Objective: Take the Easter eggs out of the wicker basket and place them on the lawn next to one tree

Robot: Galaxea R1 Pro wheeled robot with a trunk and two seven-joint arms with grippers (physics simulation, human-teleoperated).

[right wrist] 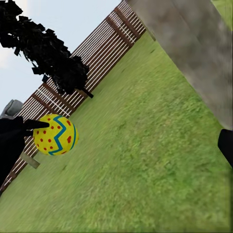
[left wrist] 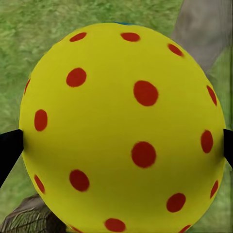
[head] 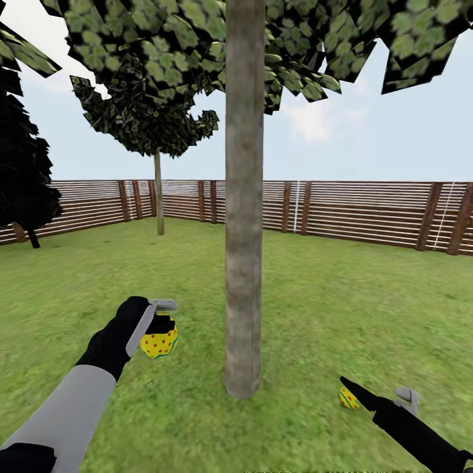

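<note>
Head view, tree: the grey-brown trunk (head: 244,197) rises from the lawn (head: 328,309) at centre, canopy overhead.
Head view, left gripper (head: 160,326): at about 10 o'clock of the trunk base, held above the grass, fingers clasping a red-dotted yellow egg (head: 159,343).
Head view, right gripper (head: 381,395): at about 4 o'clock of the trunk base, low, with a zigzag-banded egg (head: 349,397) at its fingertip.
Left wrist view: the dotted egg (left wrist: 124,131) sits between two dark fingertips (left wrist: 9,150) that touch both its sides; grass and trunk lie beyond.
Right wrist view: fingers spread wide; the egg in sight is the one clasped by the left gripper, away from these fingers.
Risk: let go from this height, the dotted egg may bounce or roll away from the tree; the right fingertip could nudge the banded egg as it pulls back.
Surroundings: flat mottled grass, a brown slat fence (head: 368,210) around the garden, a second leafy tree (head: 158,190) at 11 o'clock and a dark-foliaged tree (head: 23,164) at 9 o'clock.
</note>
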